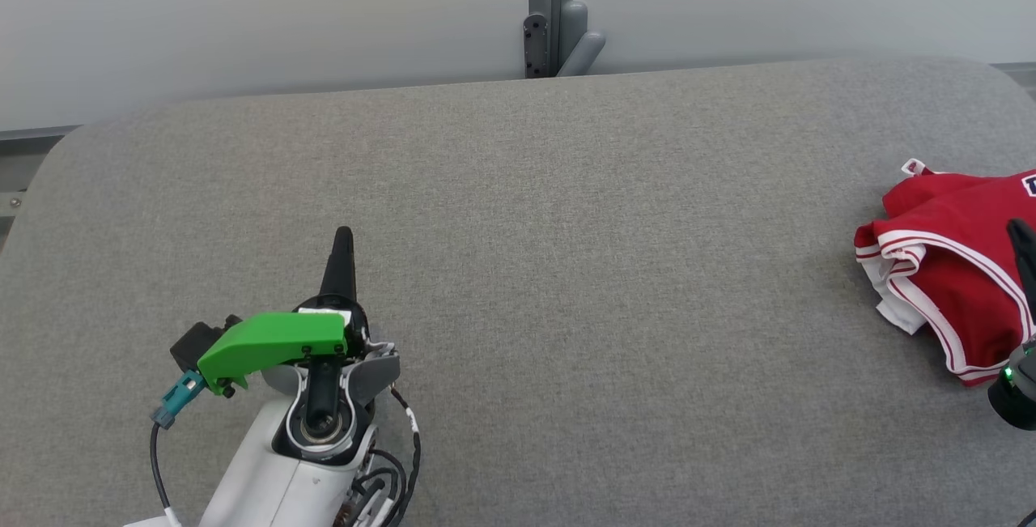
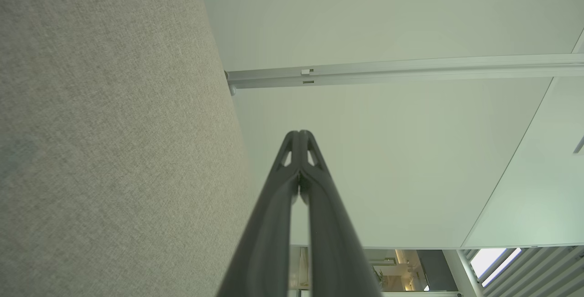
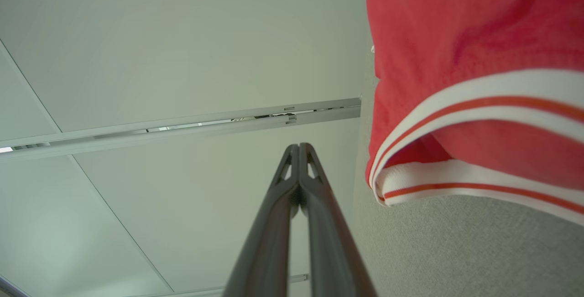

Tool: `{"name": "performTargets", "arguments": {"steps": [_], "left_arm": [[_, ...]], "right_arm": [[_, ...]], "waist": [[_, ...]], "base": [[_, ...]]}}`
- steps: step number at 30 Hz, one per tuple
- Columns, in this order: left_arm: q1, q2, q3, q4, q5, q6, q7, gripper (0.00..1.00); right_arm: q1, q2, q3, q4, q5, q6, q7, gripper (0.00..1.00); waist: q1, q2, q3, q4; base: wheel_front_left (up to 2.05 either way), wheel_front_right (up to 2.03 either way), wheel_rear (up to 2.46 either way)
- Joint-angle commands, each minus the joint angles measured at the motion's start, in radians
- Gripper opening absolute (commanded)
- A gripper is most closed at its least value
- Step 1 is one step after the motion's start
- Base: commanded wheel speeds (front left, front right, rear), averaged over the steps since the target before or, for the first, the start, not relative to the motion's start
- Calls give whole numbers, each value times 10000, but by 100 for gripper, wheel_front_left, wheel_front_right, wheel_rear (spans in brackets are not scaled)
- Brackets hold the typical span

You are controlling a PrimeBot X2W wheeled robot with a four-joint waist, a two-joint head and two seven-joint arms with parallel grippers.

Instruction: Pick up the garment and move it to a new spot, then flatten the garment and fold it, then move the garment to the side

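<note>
A red garment [image 1: 955, 268] with white and red striped trim lies crumpled in a loose heap at the right edge of the grey table [image 1: 566, 284]. In the right wrist view the garment [image 3: 474, 82] sits close beside the fingers, to their right. My right gripper [image 3: 299, 147] is shut with nothing between its fingers; one dark fingertip [image 1: 1021, 240] pokes in over the garment at the right edge of the head view. My left gripper [image 1: 343, 234] rests low over the table at the lower left, far from the garment, and it is shut and empty [image 2: 299, 133].
A pale wall runs behind the table, with a grey post and bracket [image 1: 554, 25] at the middle of the back edge. The table's rounded corners show at the far left and far right. Wide bare cloth spans the middle of the table.
</note>
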Motion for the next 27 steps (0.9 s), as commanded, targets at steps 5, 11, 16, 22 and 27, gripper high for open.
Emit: {"name": "performTargets", "arguments": {"steps": [5,11,16,22,27], "left_arm": [[-145,13,-9,2,-97,-51,-26,0],[-145,13,-9,2,-97,-51,-26,0],[-144,13,-9,1,-98,-44,-26,0],[-144,14,-9,1,-98,-44,-26,0],[-144,14,-8,0,-98,-44,-26,0]], "right_arm": [[-91,-48,-11,21,52,4,21,0],[-91,-48,-11,21,50,4,21,0],[-91,-48,-11,21,49,4,21,0],[-91,-48,-10,20,48,4,20,0],[-91,-48,-10,20,48,4,20,0]], "waist": [[0,0,0,0],[0,0,0,0],[0,0,0,0],[0,0,0,0],[0,0,0,0]], "base": [[0,0,0],[0,0,0],[0,0,0],[0,0,0],[0,0,0]]}}
